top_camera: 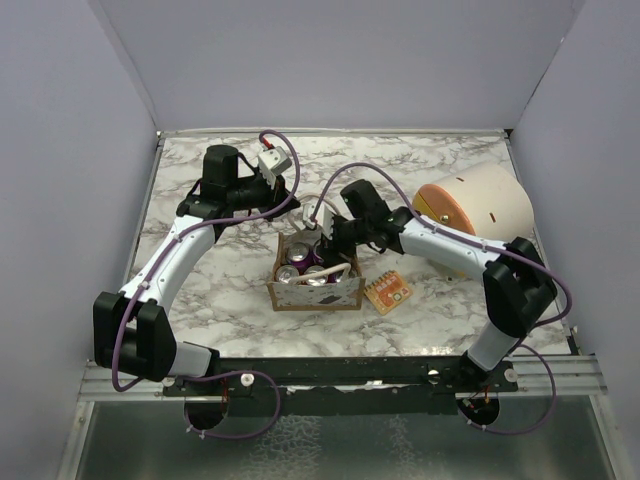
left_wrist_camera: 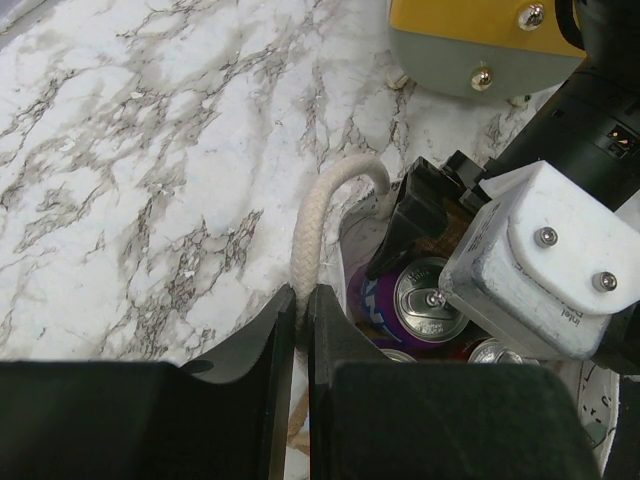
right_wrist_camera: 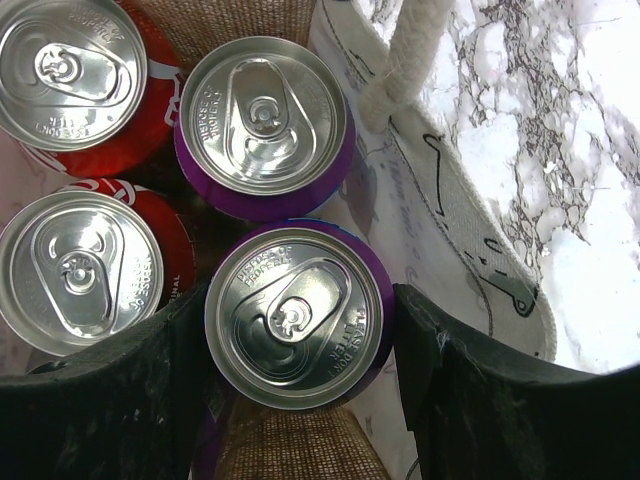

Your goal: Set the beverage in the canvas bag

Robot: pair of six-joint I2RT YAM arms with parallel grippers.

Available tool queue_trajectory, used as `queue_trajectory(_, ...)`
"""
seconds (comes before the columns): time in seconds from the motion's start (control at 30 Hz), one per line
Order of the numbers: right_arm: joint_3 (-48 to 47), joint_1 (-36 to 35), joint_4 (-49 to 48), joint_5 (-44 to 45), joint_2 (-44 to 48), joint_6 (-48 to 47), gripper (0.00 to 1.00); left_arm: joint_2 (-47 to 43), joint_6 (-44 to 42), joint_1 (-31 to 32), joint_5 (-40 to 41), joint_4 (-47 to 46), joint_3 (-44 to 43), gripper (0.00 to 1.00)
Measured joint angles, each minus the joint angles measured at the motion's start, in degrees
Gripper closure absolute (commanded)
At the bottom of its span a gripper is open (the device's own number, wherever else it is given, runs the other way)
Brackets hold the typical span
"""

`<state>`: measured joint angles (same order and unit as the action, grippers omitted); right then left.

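The canvas bag [top_camera: 315, 293] stands open at the table's middle, its pale patterned wall showing in the right wrist view [right_wrist_camera: 450, 220]. My right gripper [right_wrist_camera: 298, 320] reaches down into it, jaws closed against both sides of a purple beverage can [right_wrist_camera: 300, 315], which sits slightly higher than the other cans. In the top view this gripper [top_camera: 325, 245] is over the bag's far side. My left gripper [left_wrist_camera: 301, 300] is shut on the bag's white rope handle [left_wrist_camera: 315, 215] at the far left rim. The purple can [left_wrist_camera: 425, 300] also shows there.
Two red cans [right_wrist_camera: 70, 70] [right_wrist_camera: 85, 270] and a second purple can [right_wrist_camera: 262, 120] stand inside the bag. An orange snack packet [top_camera: 388, 292] lies right of the bag. A large cream cylinder with an orange end [top_camera: 475, 205] lies at the back right.
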<state>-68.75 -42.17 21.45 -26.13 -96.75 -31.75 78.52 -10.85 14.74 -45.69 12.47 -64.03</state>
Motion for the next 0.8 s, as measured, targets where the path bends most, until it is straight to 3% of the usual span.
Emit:
queue_trajectory(0.3, -0.42, -0.66, -0.2, 1.9, -0.55, 0.24, 0.4, 0.0, -0.02, 0.0, -0.04, 0.0, 0.0, 1.0)
queue_trajectory(0.5, -1.29, -0.79, 1.14, 2.4, -0.79, 0.37, 0.28, -0.13, -0.04, 0.02, -0.04, 0.0, 0.0, 1.0)
queue_trajectory(0.8, -2.25, -0.66, 2.32, 4.94, -0.79, -0.07, 0.24, -0.57, -0.17, 0.02, -0.13, 0.0, 0.2, 1.0)
